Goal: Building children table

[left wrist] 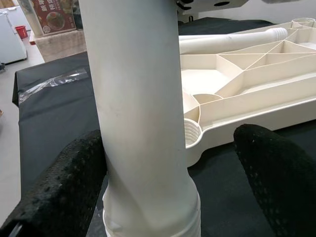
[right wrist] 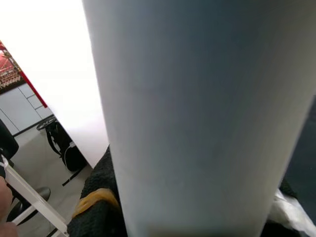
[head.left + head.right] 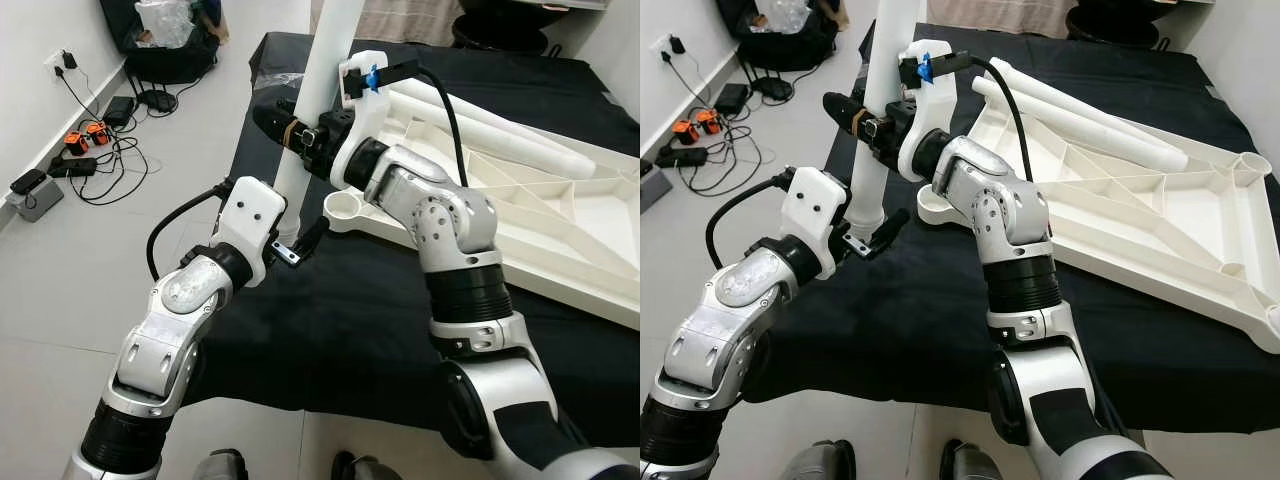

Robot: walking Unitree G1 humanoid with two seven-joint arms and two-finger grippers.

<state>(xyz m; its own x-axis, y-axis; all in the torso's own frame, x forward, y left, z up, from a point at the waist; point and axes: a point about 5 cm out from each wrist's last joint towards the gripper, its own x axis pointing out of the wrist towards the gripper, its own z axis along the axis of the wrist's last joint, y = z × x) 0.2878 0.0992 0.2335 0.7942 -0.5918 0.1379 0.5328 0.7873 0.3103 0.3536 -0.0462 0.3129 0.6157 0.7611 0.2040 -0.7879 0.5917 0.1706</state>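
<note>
Two silver arms with black joint bands, white wrist housings and black cables; a blue clip sits on the right wrist housing [image 3: 372, 76].

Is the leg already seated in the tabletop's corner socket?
No; in the left wrist view the table leg stands beside the threaded corner socket, not in it.

I see black cloth [image 3: 330, 330] spread across centre frame, over pale tiled floor [image 3: 60, 290]. Upper left: black cables [image 3: 110, 165] tangled by white wall [image 3: 40, 50], orange plugs [image 3: 85, 135], grey box [image 3: 35, 195] at left edge. Black bag [image 3: 165, 45] holding clear plastic [image 3: 165, 20] sits top left. Dark round object [image 3: 500, 25] top right, too cropped to identify.
</note>
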